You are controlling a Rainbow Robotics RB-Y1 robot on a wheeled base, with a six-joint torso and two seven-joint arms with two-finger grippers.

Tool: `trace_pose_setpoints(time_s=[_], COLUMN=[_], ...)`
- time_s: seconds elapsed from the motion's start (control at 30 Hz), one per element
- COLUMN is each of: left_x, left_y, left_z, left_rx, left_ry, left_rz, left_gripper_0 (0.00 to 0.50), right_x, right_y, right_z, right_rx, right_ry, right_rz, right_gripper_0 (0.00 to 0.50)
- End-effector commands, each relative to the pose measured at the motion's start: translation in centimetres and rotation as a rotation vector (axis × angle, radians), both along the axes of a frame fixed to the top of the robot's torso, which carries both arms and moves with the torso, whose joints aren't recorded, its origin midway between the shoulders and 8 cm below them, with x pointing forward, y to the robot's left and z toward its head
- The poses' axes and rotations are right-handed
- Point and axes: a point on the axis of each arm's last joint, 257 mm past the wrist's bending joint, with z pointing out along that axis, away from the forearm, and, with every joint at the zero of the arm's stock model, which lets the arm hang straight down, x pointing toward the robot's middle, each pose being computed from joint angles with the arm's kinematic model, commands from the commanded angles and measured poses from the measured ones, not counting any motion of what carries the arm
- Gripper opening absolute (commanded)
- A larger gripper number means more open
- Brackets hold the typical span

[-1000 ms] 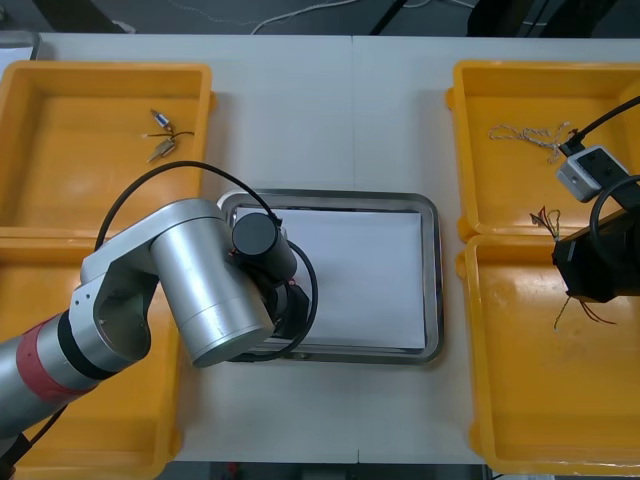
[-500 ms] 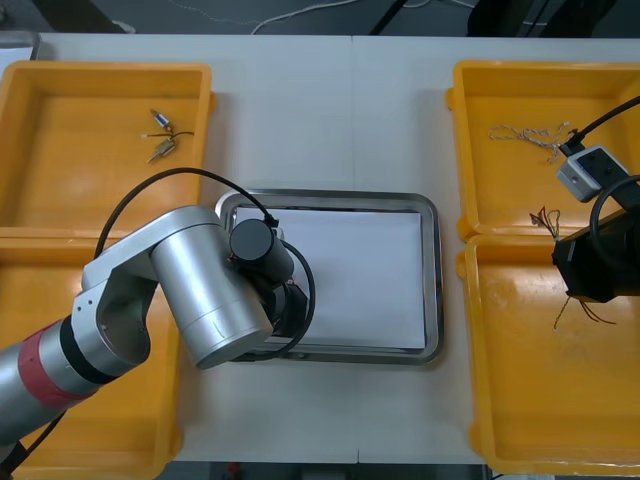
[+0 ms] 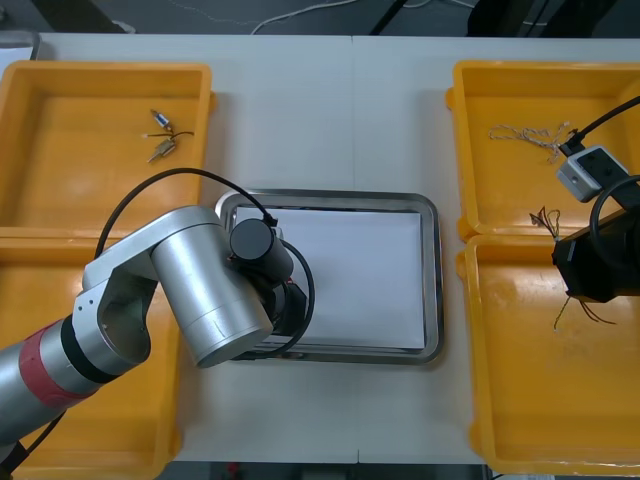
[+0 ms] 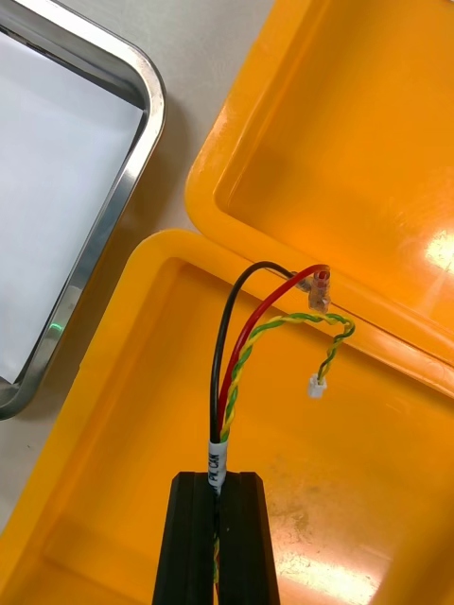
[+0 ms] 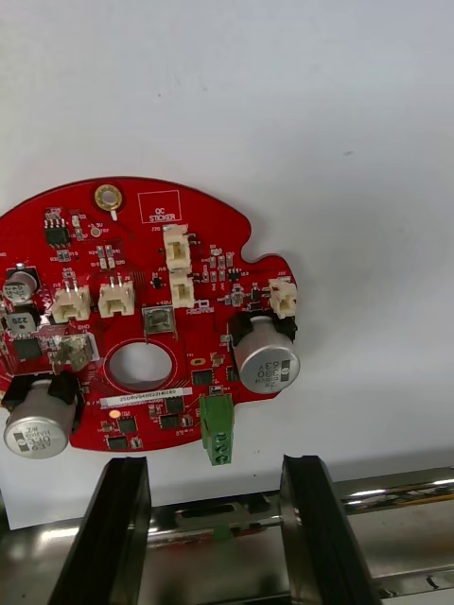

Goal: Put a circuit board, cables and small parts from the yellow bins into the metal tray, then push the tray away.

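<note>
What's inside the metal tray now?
A round red circuit board lies on the metal tray's white inside, beyond the open left pincer; in front view the left arm covers it. Right pincer holds a cable bundle over a yellow bin.

The left arm point(image 3: 205, 285) has silver cylindrical links, a red band point(image 3: 42, 362), a looping black cable point(image 3: 185, 171) and a black-fingered hand point(image 5: 213, 461).

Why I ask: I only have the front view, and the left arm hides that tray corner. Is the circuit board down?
Observer: Yes. The left wrist view shows the red circuit board lying flat on the tray's white inside.
Operator: Is the left gripper off it?
Observer: Its fingers stand open, the board beyond their tips, not between them.
Operator: And the right?
Observer: The right gripper is shut on a cable bundle, black, red and yellow-green twisted, above the near right yellow bin.
</note>
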Motion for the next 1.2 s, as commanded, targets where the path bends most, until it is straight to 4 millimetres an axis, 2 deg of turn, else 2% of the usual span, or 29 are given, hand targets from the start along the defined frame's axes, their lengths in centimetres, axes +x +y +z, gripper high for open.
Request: trace_pose_setpoints(time_s=[0.03,0.07,0.33,0.4,0.43,0.47,0.6,0.7,0.8,0.83,0.93,1.2], left_x=[0.3,0.4,0.2,0.2,0.2,0.2,0.2,0.5,1.7,1.7,3.1,6.0], left_y=[-1.5,-1.7,-0.8,0.5,0.5,1.5,3.7,4.3,6.5,6.5,9.3,15.9], left_z=[2.5,3.2,8.1,9.7,9.7,10.8,12.9,14.0,16.2,16.2,17.8,18.7], left_rx=[-0.036,-0.040,-0.024,-0.020,-0.020,-0.014,-0.005,-0.022,-0.020,-0.020,0.007,0.066], left_ry=[-0.060,-0.069,-0.106,-0.111,-0.111,-0.112,-0.123,-0.131,-0.166,-0.166,-0.202,-0.201], left_rz=[-0.061,-0.065,-0.071,-0.056,-0.056,-0.047,-0.024,-0.021,-0.027,-0.027,-0.008,0.064], left_gripper_0=[0.486,0.500,0.500,0.500,0.500,0.500,0.500,0.500,0.500,0.500,0.500,0.500], right_x=[0.4,0.4,0.4,0.3,0.3,0.5,0.6,0.6,0.4,0.4,0.1,-0.8], right_y=[-0.4,-0.4,-0.4,0.7,0.7,1.2,2.5,3.2,4.7,4.7,6.7,11.0], right_z=[0.9,0.9,0.9,0.5,0.5,1.1,1.4,1.3,0.9,0.9,0.5,-0.5], right_rx=[-0.037,-0.037,-0.037,-0.017,-0.017,-0.016,-0.020,-0.028,-0.040,-0.040,-0.061,-0.135], right_ry=[-0.021,-0.021,-0.021,-0.008,-0.008,-0.023,-0.027,-0.027,-0.014,-0.014,-0.003,0.013], right_rz=[0.004,0.004,0.004,0.029,0.029,0.046,0.084,0.107,0.154,0.154,0.222,0.387], right_gripper_0=[0.000,0.000,0.000,0.000,0.000,0.000,0.000,0.000,0.000,0.000,0.000,0.000])
